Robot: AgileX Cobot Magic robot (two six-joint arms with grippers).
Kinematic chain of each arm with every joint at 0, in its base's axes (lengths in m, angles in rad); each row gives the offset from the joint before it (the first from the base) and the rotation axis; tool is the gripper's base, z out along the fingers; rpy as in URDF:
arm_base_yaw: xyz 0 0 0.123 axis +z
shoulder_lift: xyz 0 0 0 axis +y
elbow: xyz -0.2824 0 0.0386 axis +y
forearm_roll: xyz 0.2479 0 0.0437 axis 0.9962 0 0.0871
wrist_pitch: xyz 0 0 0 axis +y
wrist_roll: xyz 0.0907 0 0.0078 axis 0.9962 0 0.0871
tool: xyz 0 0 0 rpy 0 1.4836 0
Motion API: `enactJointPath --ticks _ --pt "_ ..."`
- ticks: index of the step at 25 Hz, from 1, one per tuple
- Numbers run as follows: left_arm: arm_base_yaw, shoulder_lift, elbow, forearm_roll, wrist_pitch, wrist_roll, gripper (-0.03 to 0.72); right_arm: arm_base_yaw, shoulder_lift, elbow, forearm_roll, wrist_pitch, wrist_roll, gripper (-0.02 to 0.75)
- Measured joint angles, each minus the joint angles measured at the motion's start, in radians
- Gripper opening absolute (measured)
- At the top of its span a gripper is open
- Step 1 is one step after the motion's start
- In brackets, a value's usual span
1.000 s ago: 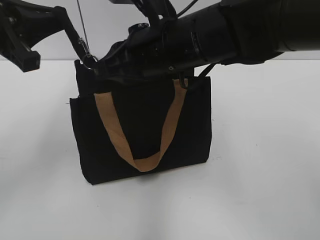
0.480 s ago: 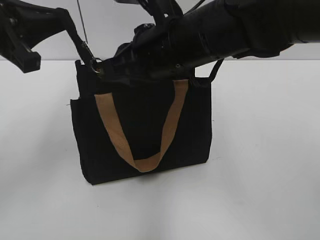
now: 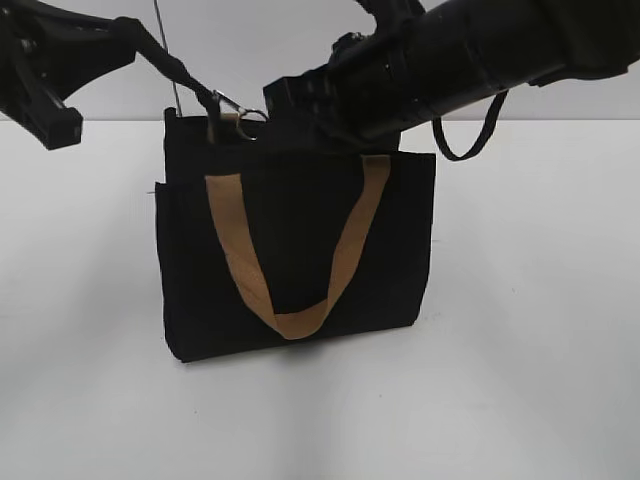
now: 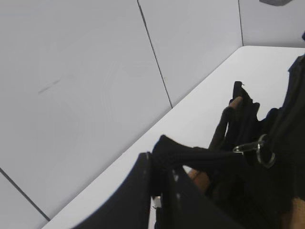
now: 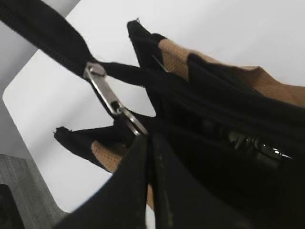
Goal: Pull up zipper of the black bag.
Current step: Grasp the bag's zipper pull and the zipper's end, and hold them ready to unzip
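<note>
The black bag (image 3: 300, 230) stands upright on the white table, its tan handle (image 3: 240, 260) hanging down the front. My left gripper (image 3: 120, 35) is shut on the black end tail of the zipper (image 4: 200, 155) and holds it taut up and to the left of the bag's corner; its jaws (image 4: 159, 167) pinch the strip. My right gripper (image 3: 275, 100) reaches in from the right over the bag's top. It is shut (image 5: 148, 143) on the ring of the silver pull tab (image 5: 107, 95), which also shows in the exterior view (image 3: 240, 112).
The white table (image 3: 530, 330) lies all round the bag. A grey panelled wall (image 4: 95, 71) stands behind the table's far edge. A black cable loop (image 3: 470, 135) hangs under the right arm.
My right gripper has moved right along the bag's top with the pull tab. The bag has shifted a little to the right and the zipper tail in my left gripper now stretches longer.
</note>
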Motion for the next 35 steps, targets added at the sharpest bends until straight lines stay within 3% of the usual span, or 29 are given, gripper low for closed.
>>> enactJointPath --ticks 16,29,35 --pt "-0.001 -0.051 0.003 0.015 0.053 0.001 0.023 -0.066 -0.017 -0.001 -0.065 0.078 0.124 -0.001" --pt "-0.001 -0.051 0.003 0.015 0.071 0.001 0.023 -0.069 -0.064 -0.001 -0.111 0.087 0.177 -0.001" --pt "0.002 -0.021 0.003 -0.012 0.052 0.001 0.022 -0.084 -0.117 -0.001 -0.202 0.117 0.183 -0.001"
